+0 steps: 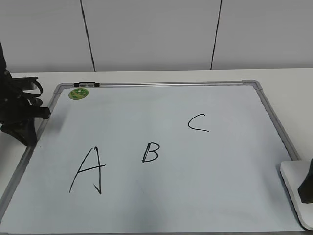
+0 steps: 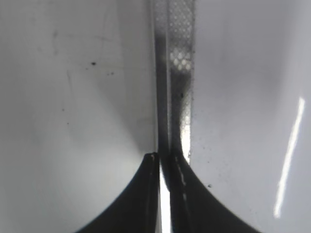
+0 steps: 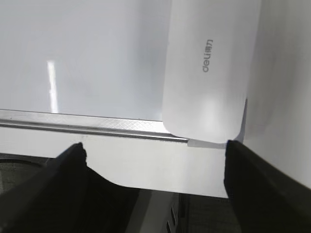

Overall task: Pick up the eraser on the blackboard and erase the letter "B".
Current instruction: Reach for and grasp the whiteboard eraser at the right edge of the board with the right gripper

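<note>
Nothing of the task looks done yet: the letter "B" [image 1: 150, 152] stands whole in black on the blackboard [image 1: 161, 105], between the larger "A" [image 1: 89, 170] and the "C" [image 1: 198, 123], toward the near edge of the table [image 1: 283, 74]. The eraser [image 1: 294, 188] lies at the near right corner of the table, across the blackboard's right frame. Picking it up and wiping are both left, I judge.

The right gripper [image 3: 155, 187] hovers low over the eraser [image 3: 209, 73] with its jaws spread wide and nothing between them; the eraser's end lies just ahead of the right jaw. The left gripper [image 2: 167, 162] sits at the table's left edge over the blackboard's frame, jaws nearly together, straddling the metal strip; whether they pinch it I cannot tell.
</note>
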`<state>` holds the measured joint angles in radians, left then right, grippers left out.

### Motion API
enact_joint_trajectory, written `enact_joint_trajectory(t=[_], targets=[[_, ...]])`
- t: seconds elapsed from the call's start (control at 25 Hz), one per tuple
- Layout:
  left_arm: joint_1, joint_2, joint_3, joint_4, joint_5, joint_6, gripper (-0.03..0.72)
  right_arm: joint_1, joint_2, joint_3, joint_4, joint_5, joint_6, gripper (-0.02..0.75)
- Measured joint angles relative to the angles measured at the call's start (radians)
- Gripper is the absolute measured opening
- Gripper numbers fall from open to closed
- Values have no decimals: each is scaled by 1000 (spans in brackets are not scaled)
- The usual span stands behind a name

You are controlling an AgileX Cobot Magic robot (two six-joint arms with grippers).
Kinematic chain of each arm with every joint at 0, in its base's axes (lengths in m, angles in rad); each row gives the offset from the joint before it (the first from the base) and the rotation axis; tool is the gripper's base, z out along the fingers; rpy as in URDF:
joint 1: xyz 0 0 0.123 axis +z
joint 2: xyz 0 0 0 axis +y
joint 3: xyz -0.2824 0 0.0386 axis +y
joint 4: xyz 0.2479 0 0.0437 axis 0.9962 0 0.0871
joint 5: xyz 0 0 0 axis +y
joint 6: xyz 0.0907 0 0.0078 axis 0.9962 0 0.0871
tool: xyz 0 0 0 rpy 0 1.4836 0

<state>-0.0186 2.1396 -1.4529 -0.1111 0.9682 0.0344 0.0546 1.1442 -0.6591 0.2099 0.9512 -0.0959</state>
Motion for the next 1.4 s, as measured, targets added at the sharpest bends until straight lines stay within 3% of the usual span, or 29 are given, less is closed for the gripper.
enact_joint_trajectory(t=[0.4,0.68,1.08,1.4], targets=[[0,0,0,2,0,0,34,0,200,-34,-14,-98,14,661],[0,0,-1,2,0,0,36,0,304,-116,-164,-100,138,659],[0,0,-1,2,0,0,40,0,411,-144,-174,-120,155,659],[0,0,-1,2,0,0,46,65,442,-145,-249,-167,237,659]])
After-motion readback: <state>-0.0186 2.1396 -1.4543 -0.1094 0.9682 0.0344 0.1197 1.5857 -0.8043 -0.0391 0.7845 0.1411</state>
